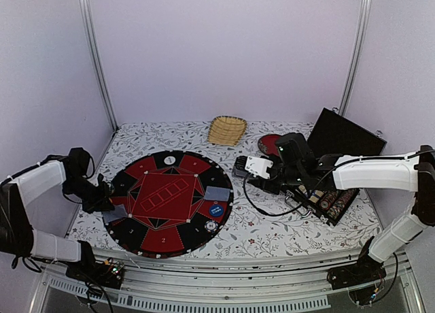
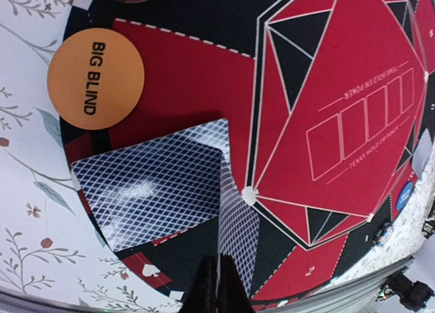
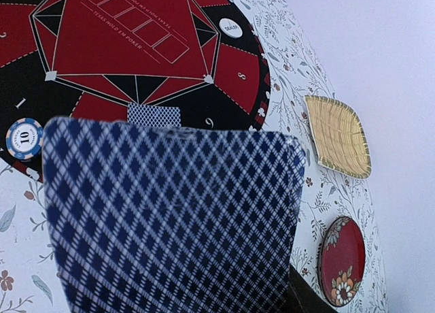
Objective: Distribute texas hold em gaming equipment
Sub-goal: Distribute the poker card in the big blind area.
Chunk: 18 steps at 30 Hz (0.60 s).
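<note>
The round red-and-black poker mat lies left of centre. My left gripper is shut on a blue-backed card, held edge-on at the mat's left rim. Beside it a second card lies flat, and an orange BIG BLIND button sits a little further on. My right gripper hovers right of the mat, shut on a deck of cards that fills the right wrist view and hides the fingertips. Another card, a blue button, a striped chip and a white dealer button rest on the mat.
A woven straw basket and a dark-red floral plate stand at the back. An open black case with rows of chips sits at the right under the right arm, its lid raised. A floral cloth covers the table.
</note>
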Motion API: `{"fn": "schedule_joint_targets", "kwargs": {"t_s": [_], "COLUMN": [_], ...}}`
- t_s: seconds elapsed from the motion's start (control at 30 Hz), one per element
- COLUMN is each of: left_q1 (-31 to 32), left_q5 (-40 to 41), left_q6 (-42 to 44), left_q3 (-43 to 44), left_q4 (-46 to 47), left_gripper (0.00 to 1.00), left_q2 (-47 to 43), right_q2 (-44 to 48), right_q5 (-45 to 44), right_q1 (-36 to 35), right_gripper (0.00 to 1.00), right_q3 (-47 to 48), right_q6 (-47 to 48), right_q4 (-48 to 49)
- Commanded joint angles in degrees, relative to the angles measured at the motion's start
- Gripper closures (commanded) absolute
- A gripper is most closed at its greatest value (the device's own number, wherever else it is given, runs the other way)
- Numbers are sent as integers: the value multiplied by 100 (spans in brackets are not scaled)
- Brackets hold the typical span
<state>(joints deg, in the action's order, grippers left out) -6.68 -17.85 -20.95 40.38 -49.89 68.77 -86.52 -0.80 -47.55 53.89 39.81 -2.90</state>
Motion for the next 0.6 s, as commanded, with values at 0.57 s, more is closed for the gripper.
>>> {"fn": "schedule_joint_targets", "kwargs": {"t_s": [0.57], "left_q1": [-71], "left_q5": [439], "left_q6": [-7], "left_q3": [280], "left_q4": [-374], "left_gripper": [69], "left_q2": [-2], "right_q2": [398], "right_q5": [65], "right_q1": [48], "right_gripper": [54], "right_q3": [-104], "right_q6": [18], "right_q4": [224]}}
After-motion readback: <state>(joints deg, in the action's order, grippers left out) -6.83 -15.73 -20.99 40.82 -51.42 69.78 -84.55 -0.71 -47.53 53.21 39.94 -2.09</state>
